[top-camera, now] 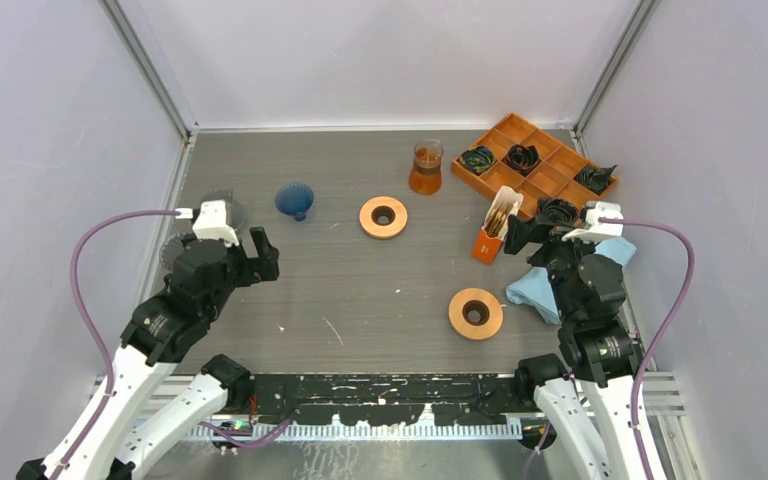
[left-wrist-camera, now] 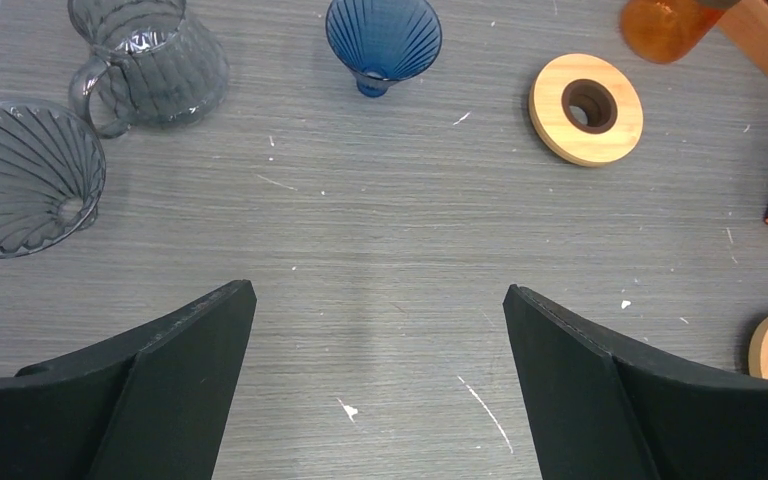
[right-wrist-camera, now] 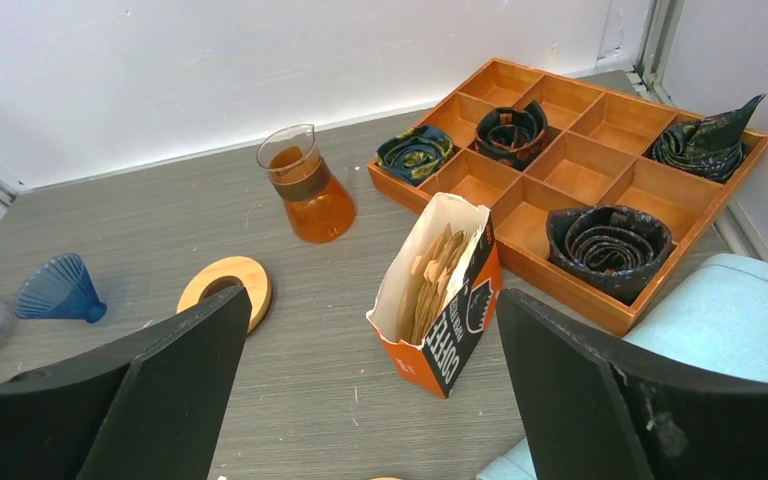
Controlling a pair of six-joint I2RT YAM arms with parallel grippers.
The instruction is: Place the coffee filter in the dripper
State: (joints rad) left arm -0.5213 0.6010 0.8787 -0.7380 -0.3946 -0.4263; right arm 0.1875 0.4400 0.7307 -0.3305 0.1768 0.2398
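Observation:
An orange box of brown paper coffee filters (top-camera: 493,232) stands open at the right of the table, also in the right wrist view (right-wrist-camera: 438,295). A blue ribbed dripper (top-camera: 294,200) stands rim-up at the back left; it also shows in the left wrist view (left-wrist-camera: 383,40). A clear glass dripper (left-wrist-camera: 20,175) stands rim-up at the far left. My right gripper (top-camera: 535,232) is open and empty, just right of and above the filter box (right-wrist-camera: 375,293). My left gripper (top-camera: 256,260) is open and empty over bare table (left-wrist-camera: 380,290), nearer than the blue dripper.
A clear glass server (left-wrist-camera: 150,60) stands beside the clear dripper. Two wooden rings (top-camera: 383,217) (top-camera: 476,313) lie mid-table. An orange carafe (top-camera: 426,168) and a wooden compartment tray (top-camera: 535,180) with rolled dark cloths sit at the back right. A light blue cloth (top-camera: 532,288) lies under my right arm.

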